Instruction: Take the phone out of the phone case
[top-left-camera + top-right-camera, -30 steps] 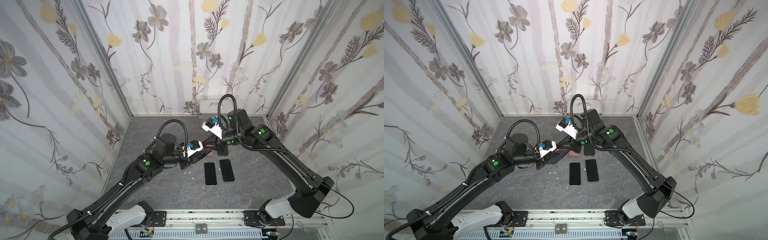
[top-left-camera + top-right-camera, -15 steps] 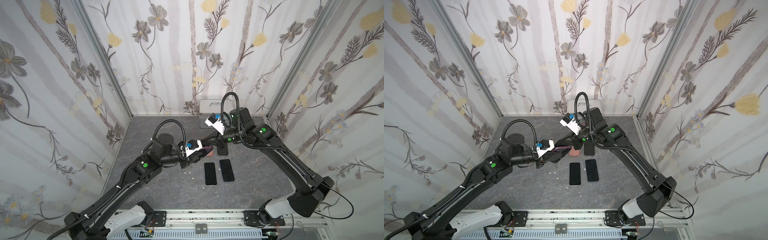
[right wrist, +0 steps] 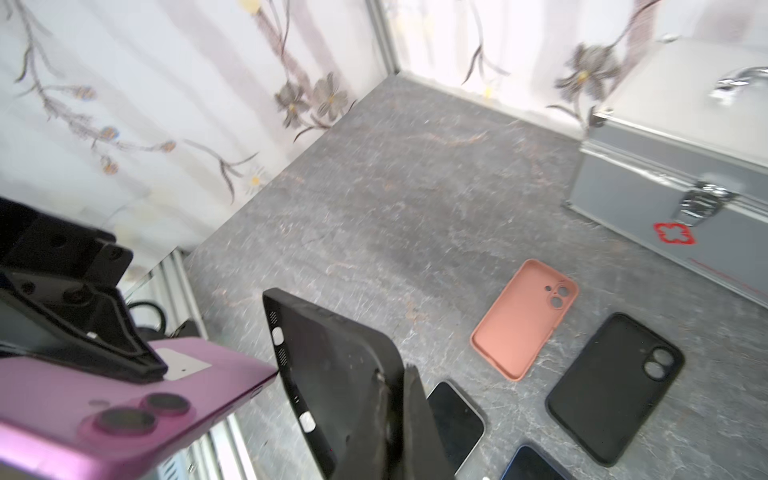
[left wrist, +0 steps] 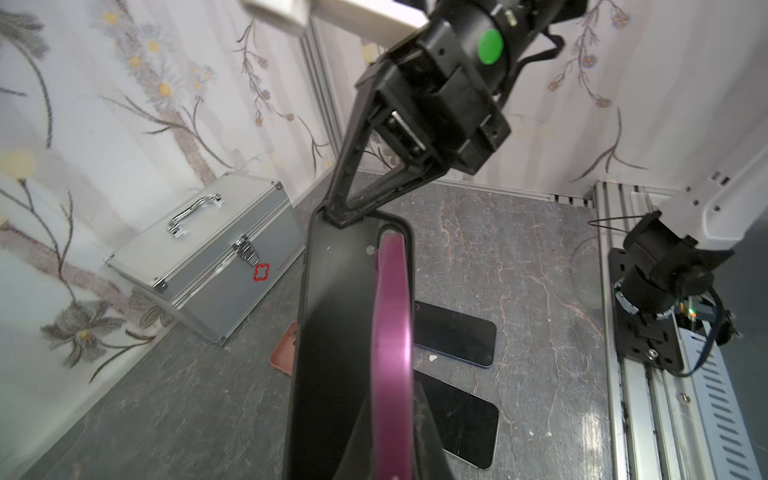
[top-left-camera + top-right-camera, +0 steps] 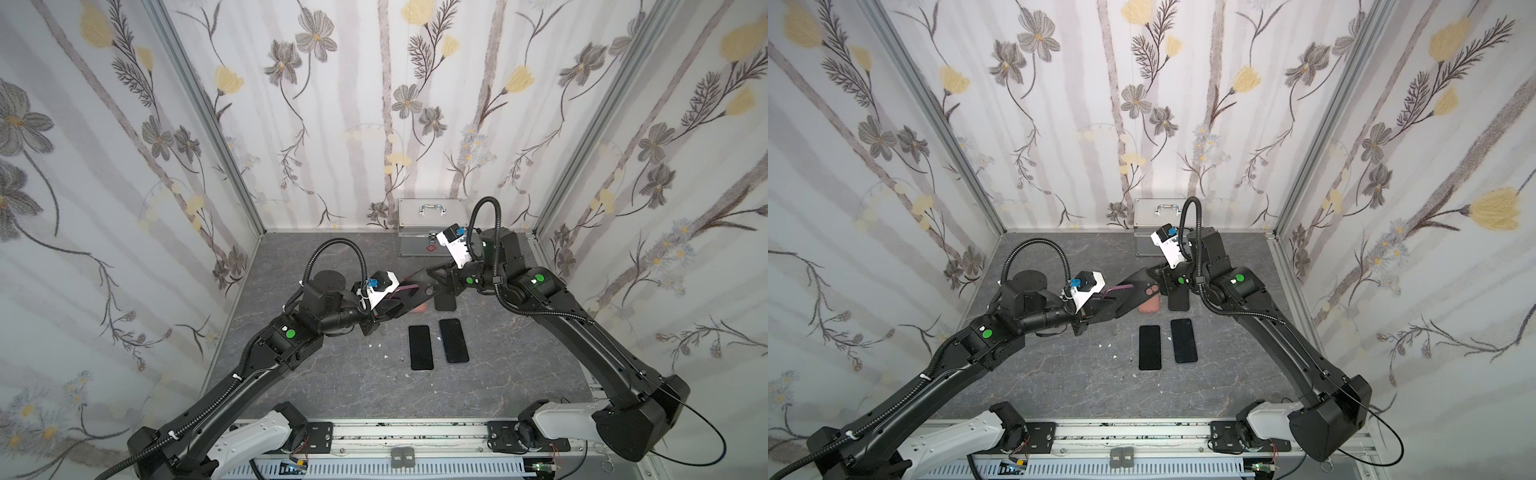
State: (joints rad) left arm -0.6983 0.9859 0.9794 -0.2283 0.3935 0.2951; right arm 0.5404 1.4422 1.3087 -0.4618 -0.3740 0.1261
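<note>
Phone is shiny purple, with two round camera eyes on its back. Left pincer pinches it tight, up above the gray desk. Right pincer is closed on the black phone case, right beside the phone.

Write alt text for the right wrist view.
A purple phone, pinched in the left hand, is beside the empty black rubbery case gripped by the right hand. On the grey marbled table lie a salmon-pink case, a second black case and a silver metal box.
</note>
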